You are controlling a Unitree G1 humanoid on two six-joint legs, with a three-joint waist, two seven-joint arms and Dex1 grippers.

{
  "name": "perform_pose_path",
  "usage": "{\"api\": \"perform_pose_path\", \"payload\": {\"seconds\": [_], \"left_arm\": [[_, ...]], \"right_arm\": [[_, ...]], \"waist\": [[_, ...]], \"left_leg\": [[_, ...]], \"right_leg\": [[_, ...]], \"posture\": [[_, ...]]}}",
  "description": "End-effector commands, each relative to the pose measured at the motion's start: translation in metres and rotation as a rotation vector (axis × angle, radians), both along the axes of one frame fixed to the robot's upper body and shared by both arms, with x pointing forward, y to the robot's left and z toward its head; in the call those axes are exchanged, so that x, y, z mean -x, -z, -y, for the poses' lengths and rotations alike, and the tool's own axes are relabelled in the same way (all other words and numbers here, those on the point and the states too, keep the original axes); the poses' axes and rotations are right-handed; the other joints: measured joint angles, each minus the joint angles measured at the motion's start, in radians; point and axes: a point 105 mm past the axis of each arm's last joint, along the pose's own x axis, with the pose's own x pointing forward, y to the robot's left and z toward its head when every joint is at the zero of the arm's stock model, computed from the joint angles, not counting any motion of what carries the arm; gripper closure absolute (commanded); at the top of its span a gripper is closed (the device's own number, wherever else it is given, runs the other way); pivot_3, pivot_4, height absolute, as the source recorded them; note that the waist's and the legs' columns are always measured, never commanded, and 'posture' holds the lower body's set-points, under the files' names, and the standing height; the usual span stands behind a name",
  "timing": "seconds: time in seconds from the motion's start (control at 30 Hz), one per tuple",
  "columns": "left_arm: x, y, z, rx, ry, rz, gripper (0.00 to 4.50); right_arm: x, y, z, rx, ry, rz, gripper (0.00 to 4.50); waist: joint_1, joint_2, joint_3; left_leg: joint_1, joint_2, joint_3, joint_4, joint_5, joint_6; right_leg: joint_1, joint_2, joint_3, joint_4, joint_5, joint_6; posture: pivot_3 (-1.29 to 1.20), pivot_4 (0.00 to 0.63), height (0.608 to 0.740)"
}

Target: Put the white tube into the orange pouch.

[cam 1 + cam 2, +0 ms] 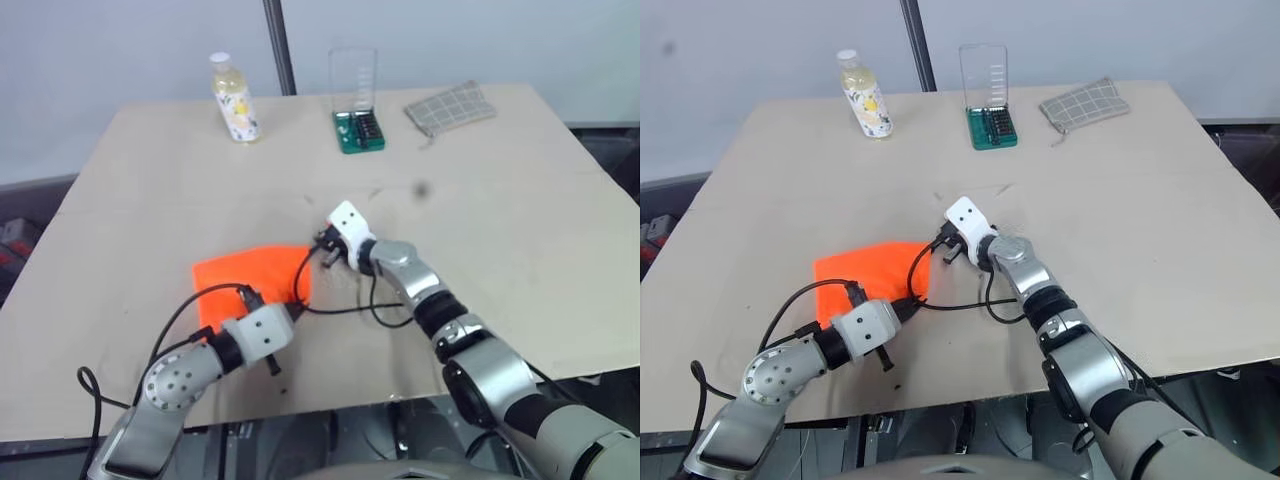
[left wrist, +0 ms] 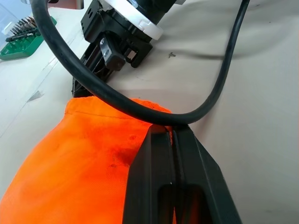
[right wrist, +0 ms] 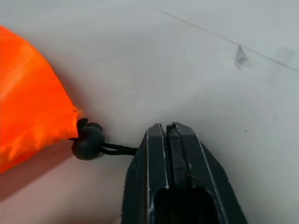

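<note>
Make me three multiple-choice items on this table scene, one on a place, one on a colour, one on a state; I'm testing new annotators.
1. Where does the bottle of yellow liquid stand?
A. at the table's far edge, left of the green bit set
B. on the orange pouch
C. beside the grey checked pouch

2. What colour is the cord stopper at the orange pouch corner?
A. white
B. black
C. green

3. How is the right pincer?
A. wide open
B. shut on the bottle
C. shut on the pouch's cord

Answers: 1 A, it stands at the far edge left of the bit set; 2 B, the stopper is black; 3 C, the cord runs into its closed fingers.
</note>
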Motion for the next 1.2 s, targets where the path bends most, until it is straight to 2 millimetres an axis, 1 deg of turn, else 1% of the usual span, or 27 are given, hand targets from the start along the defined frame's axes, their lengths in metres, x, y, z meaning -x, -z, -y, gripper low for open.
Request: {"api": "perform_pose_path", "payload": {"seconds": [0.03, 0.07, 0.2, 0.3, 0.4, 0.47, 0.53, 0.67, 0.77, 0.8, 0.83, 0.9, 0.93, 0.97, 1.0, 1.03, 1.1, 1.13, 1.2], "left_arm": [[0.000, -0.014, 0.004, 0.014, 0.018, 0.059, 4.50], [-0.001, -0.014, 0.004, 0.017, 0.016, 0.059, 4.50], [-0.005, -0.018, 0.004, 0.040, 0.004, 0.070, 4.50], [-0.010, -0.026, 0.004, 0.091, -0.020, 0.078, 4.50], [-0.012, -0.031, 0.005, 0.127, -0.034, 0.080, 4.50], [-0.013, -0.031, 0.005, 0.135, -0.038, 0.077, 4.50], [-0.013, -0.030, 0.005, 0.133, -0.041, 0.073, 4.50], [-0.017, -0.030, 0.004, 0.153, -0.076, 0.057, 4.50], [-0.017, -0.044, 0.003, 0.312, -0.079, 0.012, 4.50], [-0.017, -0.050, 0.003, 0.347, -0.072, 0.009, 3.97], [-0.018, -0.054, 0.002, 0.359, -0.075, 0.017, 3.73], [-0.025, -0.066, -0.005, 0.393, -0.124, 0.054, 2.95], [-0.028, -0.075, -0.007, 0.437, -0.136, 0.071, 2.44], [-0.030, -0.084, -0.009, 0.472, -0.138, 0.088, 2.06], [-0.031, -0.098, -0.011, 0.511, -0.123, 0.121, 1.69], [-0.031, -0.109, -0.013, 0.536, -0.107, 0.154, 1.69], [-0.043, -0.127, -0.027, 0.508, -0.131, 0.238, 1.69], [-0.048, -0.131, -0.031, 0.470, -0.136, 0.261, 1.69], [-0.053, -0.132, -0.030, 0.401, -0.097, 0.279, 1.69]], "right_arm": [[0.007, 0.037, 0.018, 0.071, 0.046, -0.105, 4.43], [0.006, 0.031, 0.017, 0.043, 0.050, -0.098, 4.43], [-0.002, -0.017, 0.011, -0.188, 0.040, -0.039, 4.43], [-0.009, -0.059, 0.015, -0.362, 0.036, -0.011, 4.43], [-0.014, -0.094, 0.024, -0.478, 0.037, 0.010, 4.43], [-0.014, -0.108, 0.028, -0.517, 0.028, 0.020, 4.43], [-0.014, -0.118, 0.033, -0.533, 0.019, 0.027, 4.43], [-0.011, -0.128, 0.037, -0.554, 0.016, 0.039, 4.43], [-0.006, -0.137, 0.035, -0.560, -0.001, 0.061, 4.43], [-0.004, -0.140, 0.034, -0.558, -0.010, 0.070, 4.50], [-0.002, -0.143, 0.033, -0.557, -0.018, 0.078, 4.50], [0.003, -0.150, 0.030, -0.558, -0.043, 0.097, 4.50], [0.005, -0.154, 0.029, -0.557, -0.059, 0.109, 4.50], [0.007, -0.158, 0.028, -0.555, -0.072, 0.119, 4.50], [0.010, -0.162, 0.026, -0.549, -0.087, 0.134, 4.50], [0.012, -0.165, 0.026, -0.544, -0.099, 0.146, 4.50], [0.017, -0.173, 0.024, -0.528, -0.134, 0.175, 4.50], [0.020, -0.176, 0.022, -0.520, -0.150, 0.186, 4.50], [0.025, -0.181, 0.019, -0.500, -0.186, 0.217, 4.50]], "waist": [[0.000, 0.000, 0.000], [0.000, 0.000, 0.000], [0.001, 0.000, 0.001], [-0.001, 0.000, 0.002], [-0.001, 0.001, 0.002], [-0.003, 0.001, 0.002], [-0.003, 0.001, 0.002], [-0.002, 0.001, 0.002], [-0.001, 0.001, 0.002], [-0.001, 0.001, 0.002], [-0.001, 0.001, 0.002], [0.000, 0.001, 0.002], [0.001, 0.000, 0.002], [0.000, 0.000, 0.002], [0.000, 0.000, 0.002], [0.000, 0.000, 0.002], [0.001, 0.000, 0.002], [0.001, 0.000, 0.002], [0.000, 0.000, 0.002]], "left_leg": [[0.000, 0.000, 0.000, 0.000, 0.000, 0.000], [0.000, 0.000, 0.000, 0.000, 0.000, 0.000], [-0.001, 0.000, 0.000, 0.000, 0.000, 0.000], [-0.004, 0.000, 0.000, 0.000, 0.000, 0.000], [-0.009, 0.001, 0.000, 0.000, 0.000, 0.000], [-0.013, 0.001, 0.000, 0.000, 0.000, 0.000], [-0.015, 0.001, 0.000, 0.000, 0.000, 0.000], [-0.016, 0.001, 0.000, -0.001, 0.000, 0.000], [-0.019, 0.001, 0.000, -0.001, 0.000, 0.000], [-0.019, 0.001, 0.000, -0.001, 0.000, 0.000], [-0.020, 0.001, 0.000, -0.001, 0.000, 0.000], [-0.020, 0.001, 0.000, -0.001, 0.000, 0.000], [-0.020, 0.001, 0.000, -0.001, 0.000, 0.000], [-0.020, 0.001, 0.000, 0.000, 0.000, 0.000], [-0.020, 0.001, 0.000, 0.000, 0.000, 0.000], [-0.020, 0.001, 0.000, 0.000, 0.000, 0.000], [-0.020, 0.001, -0.001, 0.001, 0.000, 0.000], [-0.020, 0.000, -0.001, 0.001, 0.000, 0.000], [-0.020, 0.000, -0.001, 0.001, 0.000, -0.001]], "right_leg": [[0.000, 0.000, 0.000, 0.000, 0.000, 0.000], [0.000, 0.000, 0.000, 0.000, 0.000, 0.000], [0.000, 0.000, 0.000, -0.001, 0.000, 0.000], [-0.002, 0.000, 0.000, -0.001, 0.000, 0.000], [-0.007, 0.000, 0.000, -0.001, 0.000, 0.000], [-0.011, 0.000, 0.000, 0.000, 0.001, 0.000], [-0.012, 0.000, 0.000, -0.001, 0.001, 0.000], [-0.013, 0.000, -0.001, -0.003, 0.001, 0.000], [-0.015, -0.001, -0.001, -0.003, 0.001, 0.000], [-0.015, -0.001, -0.001, -0.003, 0.001, 0.000], [-0.016, -0.001, -0.001, -0.002, 0.001, 0.000], [-0.017, -0.001, -0.001, -0.002, 0.001, 0.000], [-0.017, -0.001, -0.001, -0.002, 0.001, 0.000], [-0.017, -0.001, -0.001, -0.002, 0.001, 0.000], [-0.017, -0.001, -0.001, -0.001, 0.001, 0.000], [-0.017, -0.001, -0.001, -0.001, 0.001, 0.000], [-0.017, -0.001, -0.001, -0.001, 0.001, 0.000], [-0.017, -0.001, -0.002, -0.001, 0.001, 0.000], [-0.017, -0.001, -0.001, -0.001, 0.001, 0.000]], "posture": [[0.00, 0.150, 0.740], [0.00, 0.150, 0.740], [0.00, 0.150, 0.740], [0.00, 0.150, 0.740], [0.00, 0.150, 0.740], [0.00, 0.150, 0.740], [0.00, 0.150, 0.740], [0.00, 0.150, 0.740], [0.00, 0.150, 0.740], [0.00, 0.150, 0.740], [0.00, 0.150, 0.740], [0.00, 0.150, 0.740], [0.00, 0.150, 0.740], [0.00, 0.150, 0.740], [0.00, 0.150, 0.740], [0.00, 0.150, 0.740], [0.00, 0.150, 0.740], [0.00, 0.150, 0.740], [0.00, 0.150, 0.740]]}}
